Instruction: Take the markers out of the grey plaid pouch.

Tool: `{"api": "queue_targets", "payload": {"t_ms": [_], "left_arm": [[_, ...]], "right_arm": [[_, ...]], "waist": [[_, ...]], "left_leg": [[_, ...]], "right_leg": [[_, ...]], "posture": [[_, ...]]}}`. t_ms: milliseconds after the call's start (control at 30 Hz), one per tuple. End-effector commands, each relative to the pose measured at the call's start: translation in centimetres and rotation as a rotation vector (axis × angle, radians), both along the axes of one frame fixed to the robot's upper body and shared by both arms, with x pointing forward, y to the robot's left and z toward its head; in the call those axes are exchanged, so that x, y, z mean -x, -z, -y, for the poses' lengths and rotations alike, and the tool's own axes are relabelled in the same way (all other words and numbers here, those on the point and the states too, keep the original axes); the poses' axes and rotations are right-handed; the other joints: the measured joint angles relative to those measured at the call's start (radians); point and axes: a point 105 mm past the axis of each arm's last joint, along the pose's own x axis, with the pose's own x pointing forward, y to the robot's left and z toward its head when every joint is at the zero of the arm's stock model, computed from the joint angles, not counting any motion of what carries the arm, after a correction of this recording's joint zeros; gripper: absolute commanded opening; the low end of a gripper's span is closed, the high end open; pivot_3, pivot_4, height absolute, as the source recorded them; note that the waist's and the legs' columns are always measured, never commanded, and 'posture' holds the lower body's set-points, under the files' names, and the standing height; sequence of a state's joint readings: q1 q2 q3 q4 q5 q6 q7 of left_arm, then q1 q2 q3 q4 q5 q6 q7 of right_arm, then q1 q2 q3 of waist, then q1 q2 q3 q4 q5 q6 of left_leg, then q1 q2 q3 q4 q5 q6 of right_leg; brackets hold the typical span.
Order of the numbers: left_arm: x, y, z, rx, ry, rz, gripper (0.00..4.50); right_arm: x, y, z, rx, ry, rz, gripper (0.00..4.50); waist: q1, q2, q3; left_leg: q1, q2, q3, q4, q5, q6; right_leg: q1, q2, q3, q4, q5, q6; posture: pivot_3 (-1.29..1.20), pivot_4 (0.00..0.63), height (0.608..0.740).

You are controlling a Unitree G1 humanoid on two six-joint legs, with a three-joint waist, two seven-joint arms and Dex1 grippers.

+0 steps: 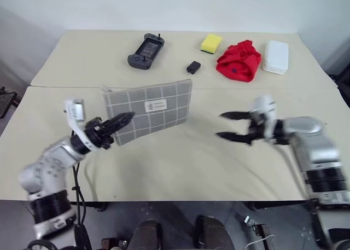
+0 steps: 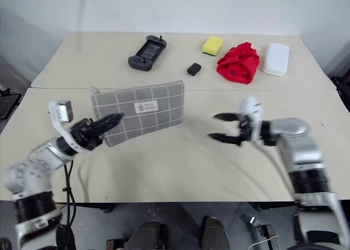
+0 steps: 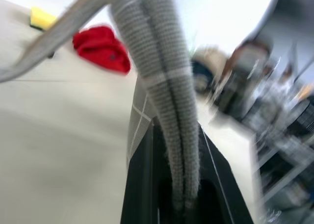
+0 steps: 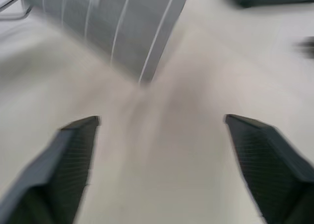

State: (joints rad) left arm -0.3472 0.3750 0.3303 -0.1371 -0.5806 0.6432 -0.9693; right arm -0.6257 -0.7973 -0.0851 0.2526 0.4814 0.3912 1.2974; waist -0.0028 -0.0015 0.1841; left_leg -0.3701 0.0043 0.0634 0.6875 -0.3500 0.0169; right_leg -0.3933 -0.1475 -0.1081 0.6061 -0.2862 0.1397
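My left gripper is clamped on the grey plaid pouch, lifted off the worktop; right of the pouch, my right gripper hangs open, empty. Markers unseen; next, I judge, opening the pouch.

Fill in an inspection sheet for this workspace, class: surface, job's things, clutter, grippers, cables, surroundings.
Surface: two pale tables pushed together.
Job's things: grey plaid pouch held by one edge, zipped shut as far as seen; markers nothing seen.
Clutter: game controller, small black box, yellow sponge, red cloth bundle, white box along the far side.
Grippers: left gripper shut on the pouch's edge; right gripper open, apart from the pouch.
Cables: black cables by the left arm.
Surroundings: white wall.
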Motion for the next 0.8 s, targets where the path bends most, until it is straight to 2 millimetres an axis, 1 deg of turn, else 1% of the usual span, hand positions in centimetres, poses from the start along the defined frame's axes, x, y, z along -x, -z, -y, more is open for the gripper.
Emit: {"api": "queue_targets", "payload": {"t_ms": [33, 67, 100, 133, 167, 233, 300, 333, 433, 467, 533, 567, 700, 733, 800], "left_arm": [[-0.6, 0.4, 3.2, -0.13, 0.045, 0.228, 0.0], [-0.8, 1.1, 4.1, -0.168, 0.069, 0.258, 0.0], [-1.0, 2.2, 5.0, -0.245, 0.089, 0.318, 0.0], [-1.0, 3.0, 5.5, -0.3, 0.106, 0.363, 0.0], [-1.0, 3.7, 6.5, -0.341, 0.134, 0.416, 0.0], [-1.5, 4.0, 7.8, -0.387, 0.108, 0.547, 0.0], [-2.0, 3.6, 8.3, -0.369, 0.059, 0.62, 0.0], [-2.0, 3.6, 8.5, -0.365, 0.056, 0.638, 0.0], [-2.1, 3.7, 8.8, -0.368, 0.037, 0.691, 0.0], [-2.0, 3.7, 8.9, -0.378, 0.018, 0.728, 0.0], [-2.0, 3.6, 9.0, -0.385, -0.015, 0.774, 0.0], [-1.8, 3.6, 9.0, -0.396, -0.02, 0.802, 0.0], [-1.8, 3.4, 8.8, -0.44, -0.087, 0.891, 0.0], [-1.9, 3.6, 8.7, -0.477, -0.107, 0.918, 0.0], [-2.0, 3.6, 8.5, -0.494, -0.141, 0.937, 0.0]], "right_arm": [[0.7, -2.2, 1.0, -0.085, -0.029, -0.134, 4.46], [0.8, -3.0, 1.4, -0.113, -0.023, -0.178, 4.46], [0.6, -3.6, 1.7, -0.129, 0.001, -0.208, 4.46], [0.4, -4.0, 1.9, -0.136, 0.02, -0.223, 4.46], [0.4, -4.5, 1.8, -0.144, 0.021, -0.259, 4.46], [0.6, -5.9, 0.7, -0.203, -0.004, -0.344, 4.46], [0.7, -6.3, -0.7, -0.196, -0.015, -0.405, 4.46], [0.8, -6.4, -1.6, -0.19, -0.035, -0.433, 4.46], [1.2, -6.5, -3.2, -0.206, -0.065, -0.537, 4.46], [1.9, -6.2, -4.4, -0.204, -0.115, -0.605, 4.46], [2.8, -5.8, -5.9, -0.194, -0.172, -0.679, 4.46], [3.1, -5.2, -6.5, -0.179, -0.182, -0.707, 4.46], [3.4, -4.3, -7.5, -0.201, -0.18, -0.803, 4.46], [3.5, -4.1, -7.8, -0.202, -0.186, -0.815, 4.46], [3.8, -3.6, -8.3, -0.2, -0.206, -0.832, 4.46]], "waist": [[0.0, 0.0, 0.0], [0.002, 0.001, 0.0], [0.002, 0.001, 0.0], [0.002, 0.001, 0.0], [0.002, 0.001, 0.0], [0.003, 0.001, 0.0], [0.004, 0.001, 0.0], [0.003, 0.001, 0.0], [0.003, 0.001, 0.0], [0.004, 0.001, 0.0], [0.004, 0.001, 0.0], [0.004, 0.001, 0.0], [0.011, 0.001, 0.0], [0.013, 0.001, 0.0], [0.017, 0.001, 0.0]], "left_leg": [[0.0, 0.001, 0.002, 0.0, 0.0, 0.0], [0.0, 0.001, 0.002, 0.0, 0.0, 0.0], [0.0, 0.0, 0.003, 0.0, 0.0, 0.0], [-0.001, 0.0, 0.003, 0.0, 0.0, 0.0], [0.0, 0.0, 0.003, 0.0, 0.0, 0.001], [-0.001, -0.001, 0.003, 0.0, 0.0, 0.001], [-0.002, 0.0, 0.002, 0.001, 0.0, 0.001], [-0.003, 0.0, 0.001, 0.002, -0.001, 0.001], [-0.004, 0.006, -0.001, 0.003, -0.001, 0.001], [-0.004, 0.005, 0.0, 0.003, -0.001, 0.001], [-0.005, 0.006, 0.0, 0.004, -0.001, 0.002], [-0.005, 0.006, -0.001, 0.004, -0.001, 0.002], [-0.007, 0.005, -0.002, 0.006, -0.001, 0.003], [-0.008, 0.005, -0.002, 0.007, -0.002, 0.003], [-0.009, 0.005, -0.002, 0.008, -0.002, 0.003]], "right_leg": [[0.0, 0.0, 0.0, 0.0, 0.0, 0.0], [0.0, 0.0, 0.0, 0.0, 0.0, 0.0], [0.0, 0.0, 0.0, 0.0, 0.0, 0.0], [-0.001, -0.001, 0.0, 0.0, 0.0, 0.0], [-0.001, -0.001, 0.0, 0.0, 0.0, 0.0], [-0.001, -0.001, 0.0, 0.0, 0.0, 0.0], [-0.002, -0.002, 0.0, 0.0, 0.001, 0.001], [-0.002, -0.002, -0.001, 0.0, 0.001, 0.001], [-0.003, -0.002, -0.002, 0.0, 0.001, 0.001], [-0.003, -0.002, -0.002, 0.0, 0.001, 0.001], [-0.003, -0.002, -0.002, 0.001, 0.001, 0.001], [-0.003, -0.002, -0.002, 0.001, 0.001, 0.001], [-0.004, -0.002, -0.003, 0.001, 0.001, 0.001], [-0.004, -0.002, -0.003, 0.001, 0.001, 0.002], [-0.004, -0.002, -0.004, 0.001, 0.001, 0.002]], "posture": [[0.0, 0.15, 0.74], [0.0, 0.15, 0.74], [0.0, 0.15, 0.74], [0.0, 0.15, 0.74], [0.0, 0.15, 0.74], [0.0, 0.15, 0.74], [0.0, 0.15, 0.74], [0.0, 0.15, 0.74], [0.0, 0.15, 0.74], [0.0, 0.15, 0.74], [0.0, 0.15, 0.74], [0.0, 0.15, 0.74], [0.0, 0.15, 0.74], [0.0, 0.15, 0.74], [0.0, 0.15, 0.74]]}}
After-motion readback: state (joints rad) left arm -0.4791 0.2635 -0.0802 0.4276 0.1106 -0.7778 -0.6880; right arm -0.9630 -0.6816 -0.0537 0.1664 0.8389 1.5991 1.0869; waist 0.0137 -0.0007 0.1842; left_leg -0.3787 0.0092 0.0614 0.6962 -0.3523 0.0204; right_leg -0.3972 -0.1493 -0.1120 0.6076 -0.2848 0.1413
